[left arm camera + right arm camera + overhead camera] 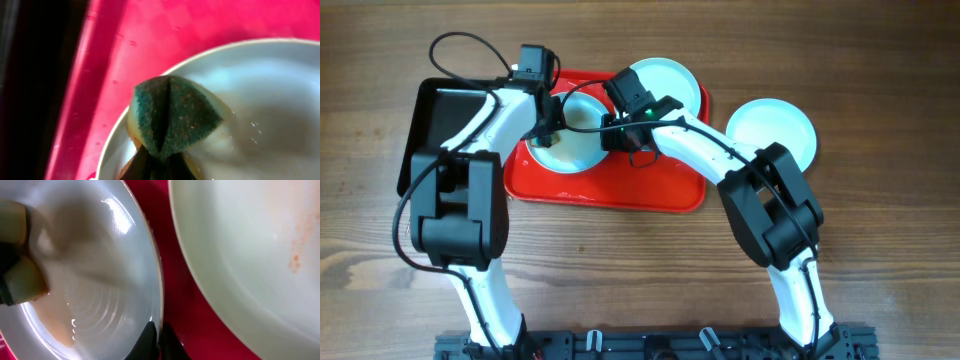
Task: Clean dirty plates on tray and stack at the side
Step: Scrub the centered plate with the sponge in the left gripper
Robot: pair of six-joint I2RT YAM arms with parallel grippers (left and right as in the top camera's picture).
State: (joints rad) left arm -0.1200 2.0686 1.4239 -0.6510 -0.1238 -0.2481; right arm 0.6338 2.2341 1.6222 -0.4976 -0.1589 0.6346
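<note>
View from above of a wooden table [880, 250] with 2 robot arms reaching over a red tray [620, 190]; 2 pale plates lie in the tray and 1 lies outside it.

The first plate [578, 150] sits in the tray's left half; its surface is wet and shiny in the wrist views. The left gripper [552, 128] is closed on a folded sponge [172, 115], green scouring side outward, yellow beneath; the sponge is pressed onto the plate just inside its rim, at the side nearest the tray's left wall. The right gripper [618, 130] is pinched narrowly on the opposite rim of the same plate, 1 finger on each side of the edge.

The second plate [670, 80] lies in the tray's far right corner, just beside the first with a strip of red between them; small orange-brown smears [296, 255] show on its inner face.

The third plate [775, 125] rests on the bare wood to the right of the tray, apart from it; it looks clean from above.

A black tray [435, 115] lies against the red tray's left side, partly hidden by the left arm; its contents cannot be made out.
</note>
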